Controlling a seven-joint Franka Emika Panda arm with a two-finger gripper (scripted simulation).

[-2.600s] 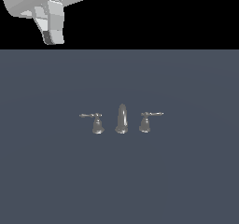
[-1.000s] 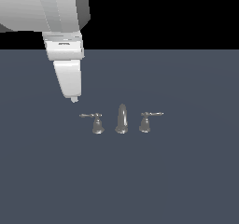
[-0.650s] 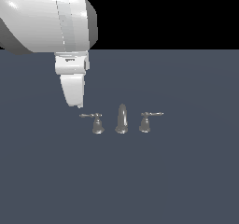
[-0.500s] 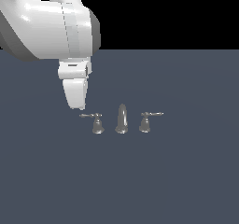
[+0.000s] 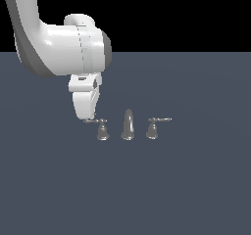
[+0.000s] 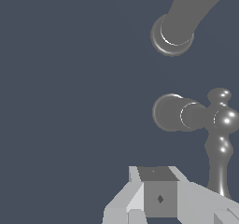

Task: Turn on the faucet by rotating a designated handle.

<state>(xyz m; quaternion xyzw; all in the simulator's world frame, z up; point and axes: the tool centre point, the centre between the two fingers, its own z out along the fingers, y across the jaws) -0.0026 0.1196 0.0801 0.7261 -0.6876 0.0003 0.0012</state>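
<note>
Exterior view: the white robot gripper (image 5: 87, 117), jaw state unclear, hangs at the lever tip of the small grey metal bell-shaped handle (image 5: 101, 129), mid-counter. Wrist view: the handle (image 6: 186, 114) looks rigid, slick; push the thin lever's end.

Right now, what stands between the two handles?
The spout stands between the handle and its twin, clear in the exterior view.

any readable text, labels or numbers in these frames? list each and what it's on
None readable in either view.
The faucet and its handle are bare grey metal, no markings.
The gripper and the white arm carry no legible label; a small dark diamond on the gripper's grey block in the wrist view is not text.
</note>
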